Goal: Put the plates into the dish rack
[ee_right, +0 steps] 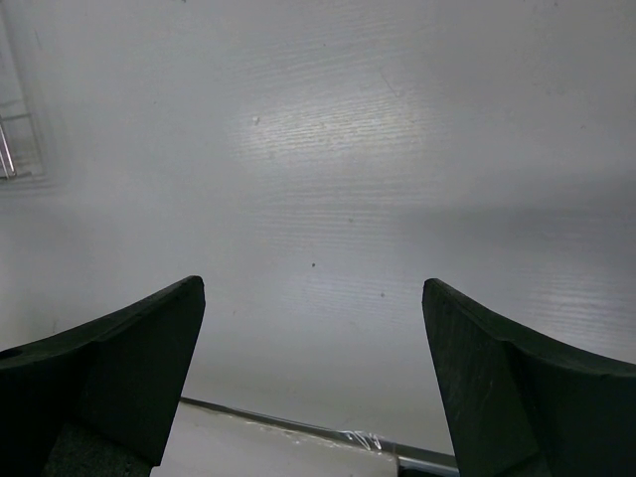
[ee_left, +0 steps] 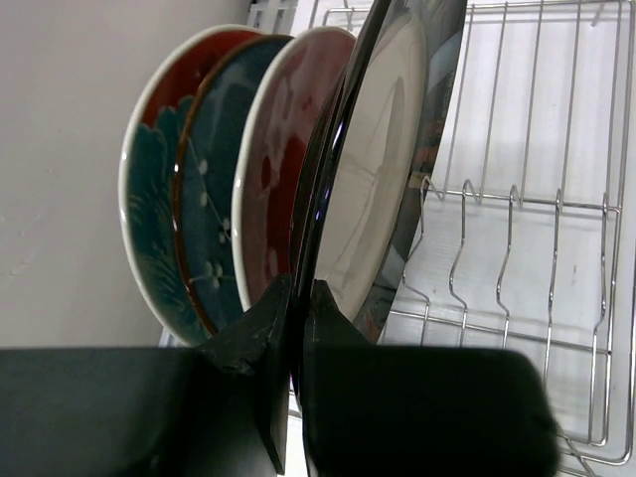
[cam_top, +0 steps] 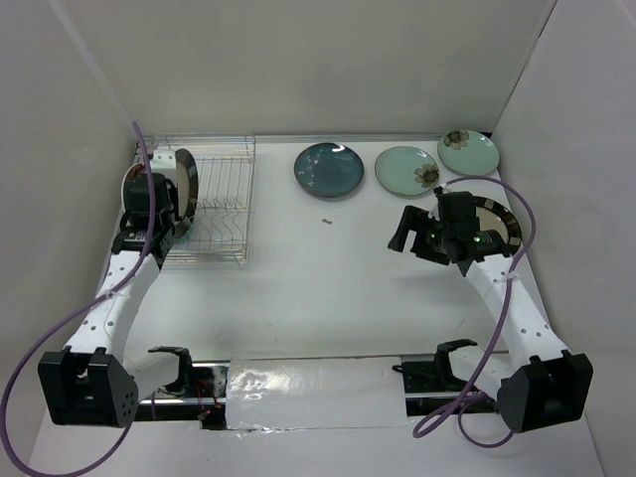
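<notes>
The dish rack (cam_top: 224, 204) stands at the back left. Three plates stand upright at its left end: a red one with teal flower (ee_left: 149, 229), a dark teal one (ee_left: 214, 199) and another red one (ee_left: 283, 169). My left gripper (cam_top: 175, 207) is shut on the lower rim of a cream plate with dark brown rim (ee_left: 383, 169), which stands upright in the rack next to them; the grip also shows in the left wrist view (ee_left: 298, 298). My right gripper (cam_top: 407, 235) is open and empty above bare table; it also shows in the right wrist view (ee_right: 313, 328).
A dark teal plate (cam_top: 328, 169), a pale mint plate (cam_top: 407, 169) and a second mint plate (cam_top: 467, 151) lie along the back. A cream dark-rimmed plate (cam_top: 500, 221) lies partly under my right arm. A small dark speck (cam_top: 326, 221) lies mid-table. White walls enclose the table.
</notes>
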Controlling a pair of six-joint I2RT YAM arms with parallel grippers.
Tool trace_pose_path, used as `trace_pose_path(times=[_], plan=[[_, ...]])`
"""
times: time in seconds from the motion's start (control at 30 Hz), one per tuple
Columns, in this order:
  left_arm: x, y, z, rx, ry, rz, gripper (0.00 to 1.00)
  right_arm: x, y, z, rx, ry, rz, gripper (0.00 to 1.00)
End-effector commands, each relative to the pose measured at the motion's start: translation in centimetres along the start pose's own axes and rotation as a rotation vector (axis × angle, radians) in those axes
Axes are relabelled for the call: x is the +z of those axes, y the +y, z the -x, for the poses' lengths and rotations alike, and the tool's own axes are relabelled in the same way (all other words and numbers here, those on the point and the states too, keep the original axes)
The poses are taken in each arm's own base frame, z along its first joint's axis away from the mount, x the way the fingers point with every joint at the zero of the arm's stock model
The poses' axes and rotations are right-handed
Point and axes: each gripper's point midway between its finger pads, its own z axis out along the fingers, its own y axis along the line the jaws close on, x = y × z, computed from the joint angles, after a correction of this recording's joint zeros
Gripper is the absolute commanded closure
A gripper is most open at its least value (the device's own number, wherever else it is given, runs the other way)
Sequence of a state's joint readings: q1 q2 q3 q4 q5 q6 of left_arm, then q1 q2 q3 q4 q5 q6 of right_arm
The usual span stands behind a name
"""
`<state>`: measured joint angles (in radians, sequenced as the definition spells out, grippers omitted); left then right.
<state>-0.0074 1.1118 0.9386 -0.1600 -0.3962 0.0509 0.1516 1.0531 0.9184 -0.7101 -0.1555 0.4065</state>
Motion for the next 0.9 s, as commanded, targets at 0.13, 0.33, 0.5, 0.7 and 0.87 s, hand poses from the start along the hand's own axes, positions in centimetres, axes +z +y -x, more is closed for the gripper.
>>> trace_pose_path(times=[0.13,0.33,0.5,0.7,0.87], plan=[[0.8,-0.2,3.9,-0.133,-0.134,-0.01,0.93,0.3,0.3,1.0,-0.02,-0.043,0.023,0.03],[1.5,-1.8,1.2,-0.183,-0.033,-0.054,0.67,0.5,0.3,0.9,-0.01,-0.035,0.02,0.03],[1.1,-2.6,1.9,-0.221,-0.029,-0.088,0.48,0.6,0.4,1.1,-0.002,-0.043,0.024,0.04],[-0.8,-4.6,4.6,-0.257,-0.039,-0.167,0.21,1.0,3.1,2.2,0.029,-0.04,0.148,0.04],[-3.1,-7.0,6.5,-0.327,-0.022,-0.252,0.08,3.3,5.6,4.4,0.09,-0.024,0.247,0.07]])
